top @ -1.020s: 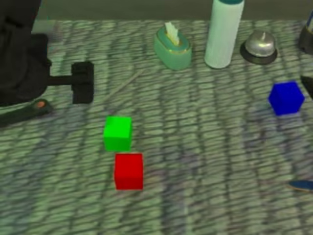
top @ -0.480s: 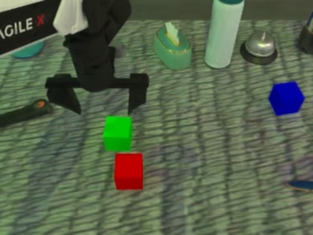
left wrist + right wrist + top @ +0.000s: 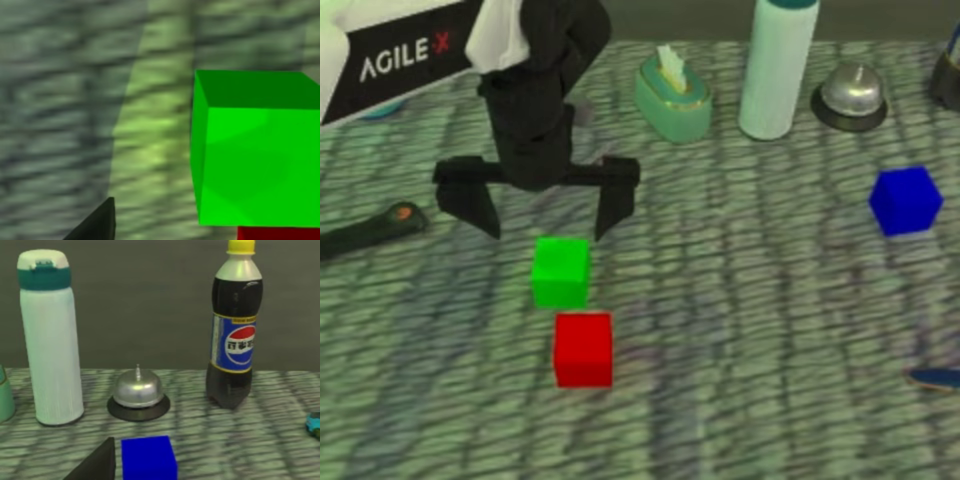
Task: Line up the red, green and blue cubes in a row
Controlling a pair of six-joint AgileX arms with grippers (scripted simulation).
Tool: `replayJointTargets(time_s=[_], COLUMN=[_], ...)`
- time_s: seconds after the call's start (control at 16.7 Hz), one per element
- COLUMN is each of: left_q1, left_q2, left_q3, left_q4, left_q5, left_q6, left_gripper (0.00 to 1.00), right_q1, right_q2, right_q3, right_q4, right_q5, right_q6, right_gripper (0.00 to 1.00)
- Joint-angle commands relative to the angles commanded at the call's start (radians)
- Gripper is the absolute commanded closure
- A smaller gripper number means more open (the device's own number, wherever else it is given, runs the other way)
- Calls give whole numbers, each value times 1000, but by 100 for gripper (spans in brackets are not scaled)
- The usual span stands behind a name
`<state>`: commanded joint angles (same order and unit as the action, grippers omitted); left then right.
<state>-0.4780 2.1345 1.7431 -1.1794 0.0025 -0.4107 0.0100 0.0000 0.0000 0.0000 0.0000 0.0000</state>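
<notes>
The left gripper point(image 3: 542, 215) is being held wide open just above the green cube point(image 3: 560, 271), which is close to the red cube point(image 3: 583, 348); the blue cube point(image 3: 906, 200) is lying well apart.

rendered tabletop test bench: woven-textured table point(image 3: 770, 330), desk bell point(image 3: 852, 92), cola bottle point(image 3: 235, 330)

The green cube point(image 3: 560, 271) is bright green, the red cube point(image 3: 583, 348) bright red, the blue cube point(image 3: 906, 200) deep blue. The desk point(image 3: 760, 340) has a grey-green woven pattern. The left gripper point(image 3: 538, 213) is black. The bell point(image 3: 853, 90) is silver on a black base, the flask point(image 3: 777, 68) white with a teal cap.
</notes>
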Motion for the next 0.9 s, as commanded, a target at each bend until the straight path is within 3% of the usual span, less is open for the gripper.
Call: replayJointTargets(time_s=[0.24, 0.6, 0.9], left_q1=[2, 2, 2], left_q2=[14, 83, 91], left_q3=[-29, -168, -183], left_q4=[41, 255, 274], left_q5=[0, 1, 1], left_q6=[3, 3, 3], left_gripper=[0, 0, 0], right_q1=[0, 0, 0], right_q2=[0, 0, 0], right_q3=[0, 0, 0], right_q4=[0, 0, 0], right_q5=[0, 0, 0], right_q6=[0, 0, 0], right_gripper=[0, 0, 0])
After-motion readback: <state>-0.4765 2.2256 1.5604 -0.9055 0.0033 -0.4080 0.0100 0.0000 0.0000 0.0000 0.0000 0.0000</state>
